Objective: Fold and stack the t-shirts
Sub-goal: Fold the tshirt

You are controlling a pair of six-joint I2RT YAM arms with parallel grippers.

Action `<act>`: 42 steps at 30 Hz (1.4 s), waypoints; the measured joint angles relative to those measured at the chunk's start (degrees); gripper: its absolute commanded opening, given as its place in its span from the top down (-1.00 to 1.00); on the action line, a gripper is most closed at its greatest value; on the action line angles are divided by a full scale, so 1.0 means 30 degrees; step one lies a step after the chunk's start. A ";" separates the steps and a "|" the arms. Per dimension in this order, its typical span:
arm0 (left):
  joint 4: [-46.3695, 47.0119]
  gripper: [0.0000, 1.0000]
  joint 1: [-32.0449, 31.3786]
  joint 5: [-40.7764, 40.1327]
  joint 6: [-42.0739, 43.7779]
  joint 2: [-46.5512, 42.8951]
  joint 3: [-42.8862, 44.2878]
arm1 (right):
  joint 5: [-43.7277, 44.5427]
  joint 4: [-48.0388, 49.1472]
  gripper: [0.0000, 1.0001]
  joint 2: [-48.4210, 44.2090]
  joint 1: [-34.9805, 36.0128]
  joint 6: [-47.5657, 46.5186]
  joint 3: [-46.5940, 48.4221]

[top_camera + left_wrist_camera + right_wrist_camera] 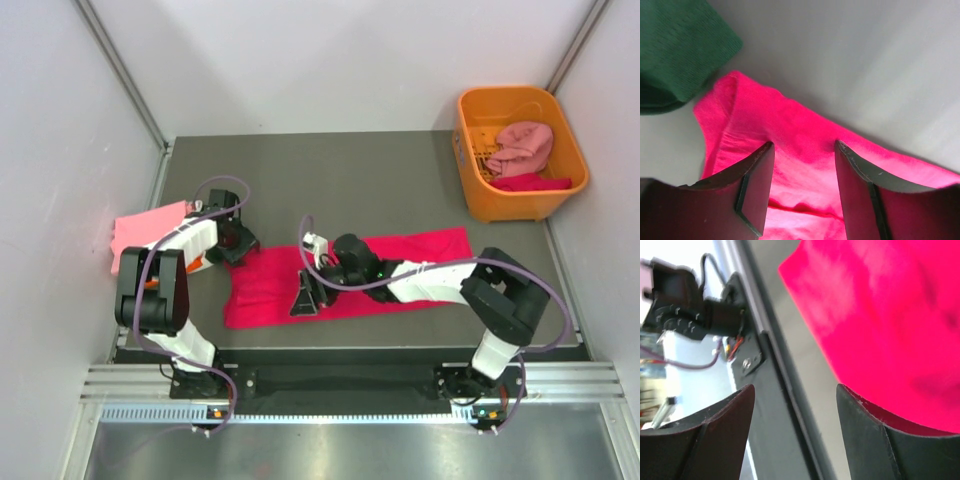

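A large crimson-pink t-shirt (pixel 400 262) lies flattened across the middle of the table. My left gripper (pixel 238 240) is at its far left corner. In the left wrist view that gripper (pixel 805 145) stands open just above the crimson cloth (pixel 800 130), one finger on each side of a wrinkle, with a dark green t-shirt (pixel 675 45) next to it. My right gripper (pixel 305 298) hangs over the shirt's near edge. In the right wrist view it (pixel 795 387) is open, with bare table between the fingers and the shirt's hem (pixel 880 315) by the right finger. A folded light pink t-shirt (pixel 148 232) lies at the left.
An orange plastic basket (pixel 480 205) stands at the back right, holding a dusty pink shirt (pixel 525 145) and a crimson one (pixel 530 183). The table's near edge rail (pixel 775 390) runs near my right gripper. White walls close in on both sides.
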 measured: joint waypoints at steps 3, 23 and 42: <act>0.0007 -0.13 0.0022 -0.0328 0.0007 -0.0044 0.0000 | 0.0736 -0.1304 -0.35 0.1071 0.0000 -0.0831 0.2375; 0.0087 -0.13 0.0044 -0.0401 0.0007 -0.0168 -0.0226 | 0.0495 -0.1144 -0.34 1.0389 -0.0321 -0.0874 1.1395; 0.0087 -0.13 0.0160 -0.0896 0.0015 -0.0146 -0.0219 | -0.2229 0.2849 -0.29 0.4160 0.2142 0.1173 0.2688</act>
